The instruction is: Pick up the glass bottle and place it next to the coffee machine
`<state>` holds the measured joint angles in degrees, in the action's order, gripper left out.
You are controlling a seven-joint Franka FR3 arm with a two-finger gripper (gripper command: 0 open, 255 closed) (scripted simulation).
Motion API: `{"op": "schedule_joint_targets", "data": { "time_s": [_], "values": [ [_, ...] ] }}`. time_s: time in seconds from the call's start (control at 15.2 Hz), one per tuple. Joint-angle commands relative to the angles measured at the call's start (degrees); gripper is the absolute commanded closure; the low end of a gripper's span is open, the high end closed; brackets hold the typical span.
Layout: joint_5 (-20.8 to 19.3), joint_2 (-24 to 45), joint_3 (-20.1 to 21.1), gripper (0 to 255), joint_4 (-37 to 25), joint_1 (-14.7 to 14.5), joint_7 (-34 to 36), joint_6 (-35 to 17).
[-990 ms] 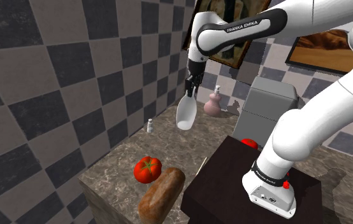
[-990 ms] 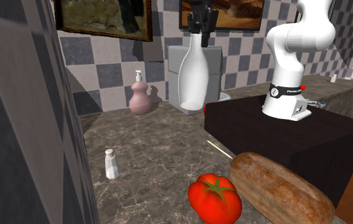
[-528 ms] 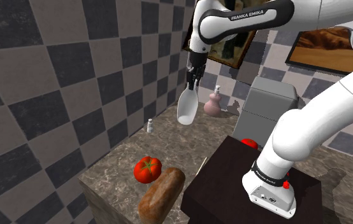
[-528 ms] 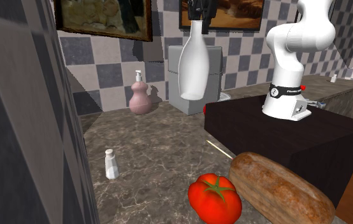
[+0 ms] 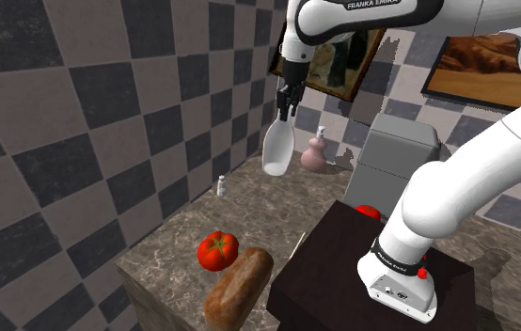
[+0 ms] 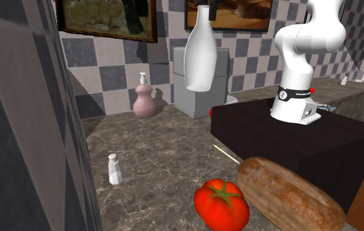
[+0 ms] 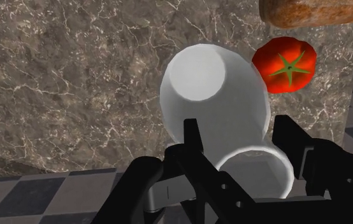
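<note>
While the all-black gripper (image 5: 288, 102) clasps its neck between both fingers (image 7: 192, 137), the plain white, smooth-bodied bottle (image 5: 278, 148) hangs base down, well above the dark marbled stone counter (image 5: 249, 212). To its right in the shoulder view stands the grey boxy coffee machine (image 5: 395, 162), apart from the bottle. On the counter below lie a red tomato (image 7: 283, 63) and a brown bread loaf (image 7: 315, 11).

One white bottle (image 6: 199, 52), one grey coffee machine (image 5: 395, 160); just beside the machine, one pink dispenser (image 5: 314, 150); well away from it, one shaker (image 5: 220, 186), one tomato (image 5: 218, 250), one bread loaf (image 5: 240, 287); above it, two framed pictures (image 6: 105, 18).
</note>
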<state>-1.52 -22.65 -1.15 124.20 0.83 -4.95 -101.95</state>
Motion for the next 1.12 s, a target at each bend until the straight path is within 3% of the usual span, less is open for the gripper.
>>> {"op": "schedule_joint_targets", "data": {
  "time_s": [0.0, 1.06],
  "values": [
    [0.0, -0.1, 0.0, 255, -1.6, 0.0, 0.0, 1.6],
    [0.1, 2.1, 0.1, 255, -16.0, 0.0, -0.3, 13.9]
  ]
}}
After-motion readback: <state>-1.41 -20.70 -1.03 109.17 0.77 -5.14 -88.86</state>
